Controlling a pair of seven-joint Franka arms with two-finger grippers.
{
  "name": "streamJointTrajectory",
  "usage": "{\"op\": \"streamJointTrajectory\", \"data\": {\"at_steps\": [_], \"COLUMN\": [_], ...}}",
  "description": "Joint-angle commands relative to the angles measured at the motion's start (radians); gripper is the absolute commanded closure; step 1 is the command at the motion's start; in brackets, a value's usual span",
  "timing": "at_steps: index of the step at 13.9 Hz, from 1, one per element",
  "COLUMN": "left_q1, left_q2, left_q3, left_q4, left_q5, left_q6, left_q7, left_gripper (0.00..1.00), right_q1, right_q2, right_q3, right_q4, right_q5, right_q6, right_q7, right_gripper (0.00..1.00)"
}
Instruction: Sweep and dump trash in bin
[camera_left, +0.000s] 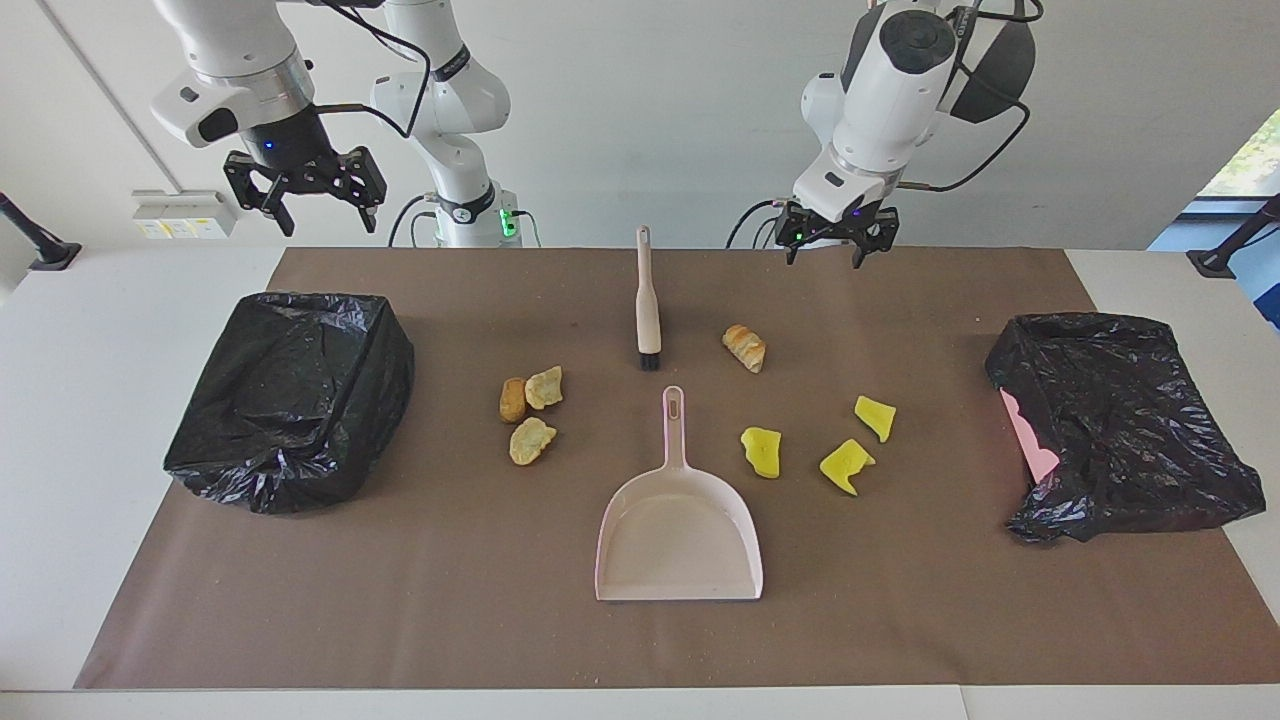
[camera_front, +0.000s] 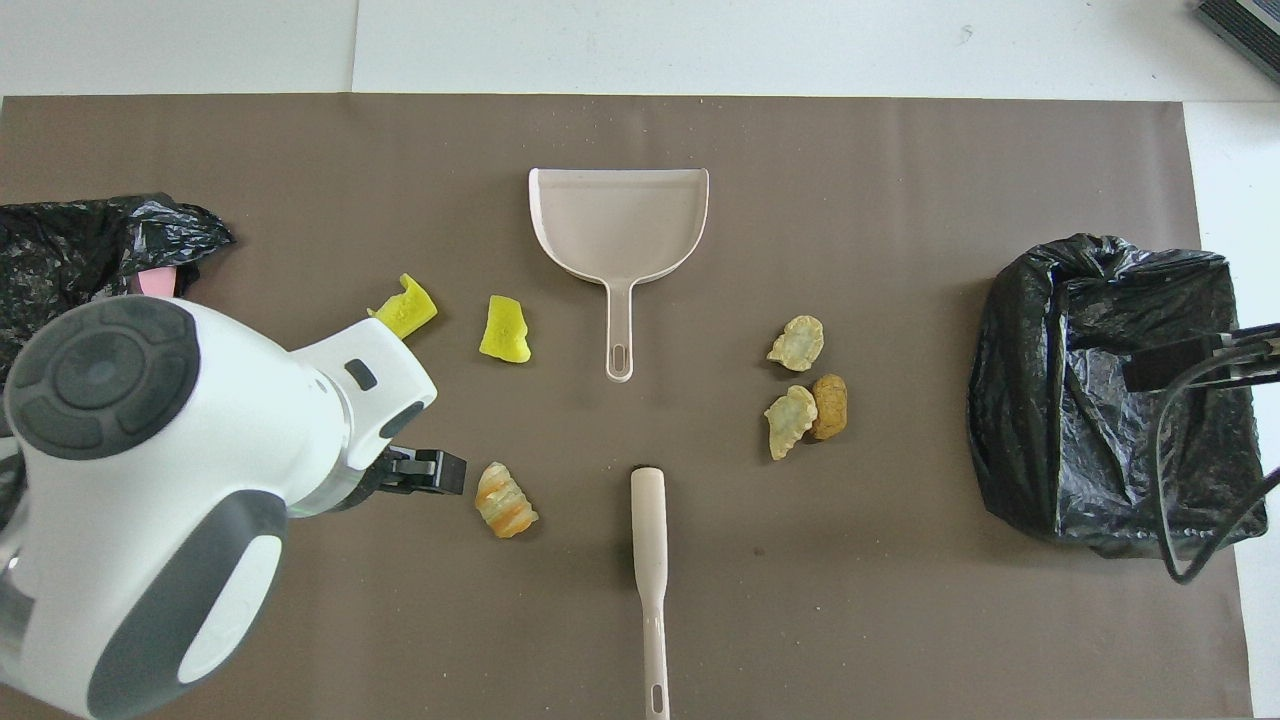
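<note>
The left hand (camera_left: 828, 247), fingers apart and empty, hangs above the mat near the trash (camera_left: 744, 347).

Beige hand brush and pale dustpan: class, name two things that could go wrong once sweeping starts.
1. The striped croissant-like lump lies beside the beige hand brush, so the open left gripper reaching over could knock it away.
2. The pale plastic dustpan lies loose on the brown mat, its mouth facing away from the yellow foam scraps; unheld, it may slide.
</note>
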Motion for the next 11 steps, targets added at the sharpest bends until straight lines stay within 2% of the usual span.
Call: {"op": "streamJointTrajectory", "data": {"at_steps": [1, 4, 8, 11], "left_q1": [-0.131, -0.268, -0.473, -0.530], "left_q2": [-0.057, -0.036, 0.042, 0.110], "left_q3": [0.019, 0.019, 0.019, 0.018], "left_q4": [-0.161, -0.220, -0.261, -0.274], "left_q5": [-0.015, -0.015, -0.015, -0.015], "left_q6": [0.139, 0.233, 0.379, 0.474], "left_q7": [-0.124, -0.299, -0.583, -0.594], "left_gripper": [0.00, 0.00, 0.00, 0.00], "right_q1": [-0.015, -0.015, -0.015, -0.015], "right_q2": [-0.016, -0.016, -0.016, -0.016], "right_q3": [0.009, 0.009, 0.009, 0.009], "right_q4": [-0.011, -0.011, -0.011, -0.011], "right_q5": [0.008, 0.008, 0.008, 0.008], "right_q6": [0.007, 0.007, 0.007, 0.007], "right_q7": [-0.025, -0.025, -0.025, -0.025], "right_gripper": [0.00, 0.00, 0.00, 0.00]}}
